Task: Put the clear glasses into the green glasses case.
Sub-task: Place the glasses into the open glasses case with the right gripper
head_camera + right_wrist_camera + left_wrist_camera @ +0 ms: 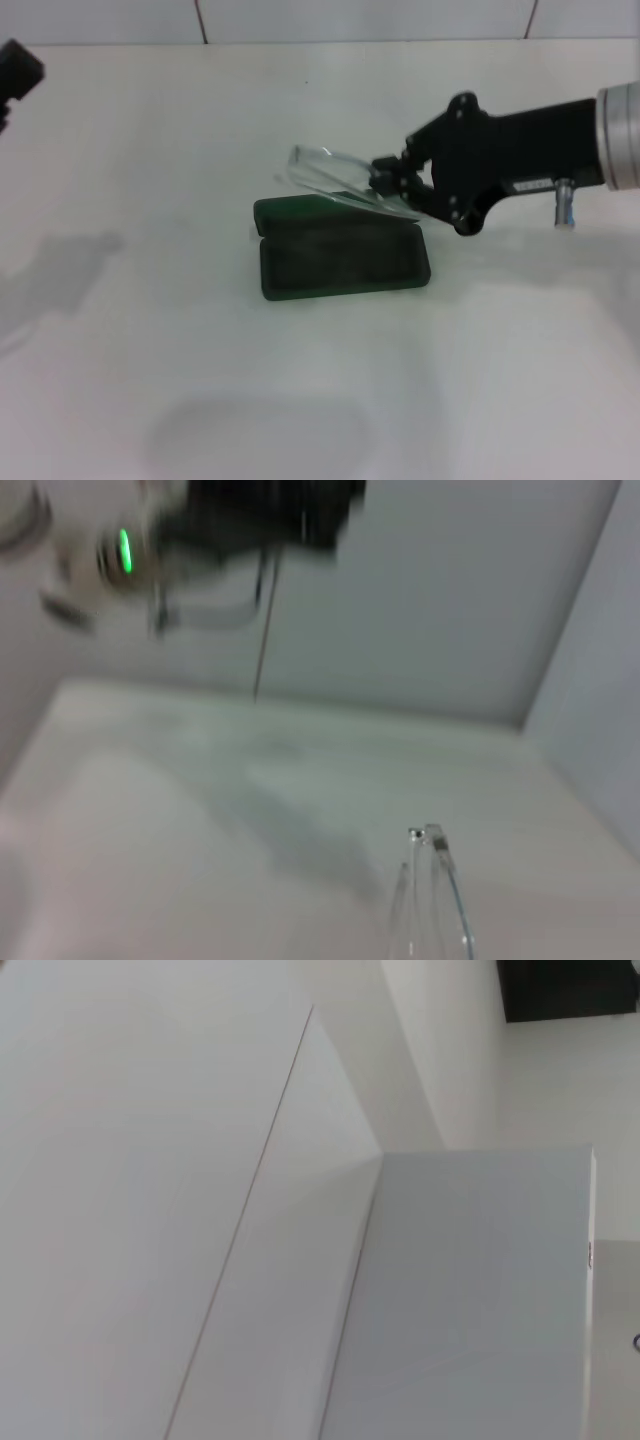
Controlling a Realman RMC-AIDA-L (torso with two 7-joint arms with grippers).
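Right gripper [385,185] gripping clear glasses [325,170]

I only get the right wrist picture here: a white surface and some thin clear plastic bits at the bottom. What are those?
Observer: The arms of the clear glasses, held by the right gripper at their right end.
Operator: Where's the box they go in?
Observer: The green glasses case lies open on the white table, directly beneath the glasses.
Operator: Are they inside already?
Observer: Not yet; they sit tilted over the case's far edge.
Operator: And the other arm?
Observer: The left gripper is at the table's far left, away from everything.
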